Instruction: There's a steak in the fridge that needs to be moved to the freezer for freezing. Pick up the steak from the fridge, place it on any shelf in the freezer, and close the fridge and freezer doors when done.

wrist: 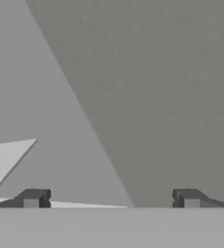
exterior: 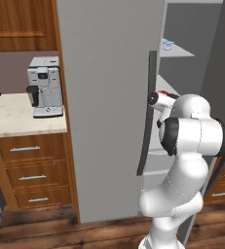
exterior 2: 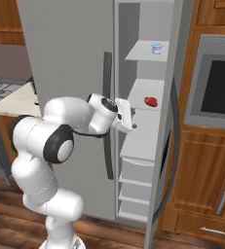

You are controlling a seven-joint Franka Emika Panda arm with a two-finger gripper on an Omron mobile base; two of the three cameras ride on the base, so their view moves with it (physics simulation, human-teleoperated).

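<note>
No text, label, brand, number or sign can be read anywhere in these pictures. The silver and black box-shaped coffee machine (exterior: 46, 86), on the pale counter far to the left of the claw, shows only plain panels with nothing legible. The small pale blue cup (exterior 2: 156, 48), on the solid light-grey shelf above the claw and beyond it, has a blank side at this size. The tall flat light-grey door panel (exterior: 109, 97) just left of the claw is bare.
</note>
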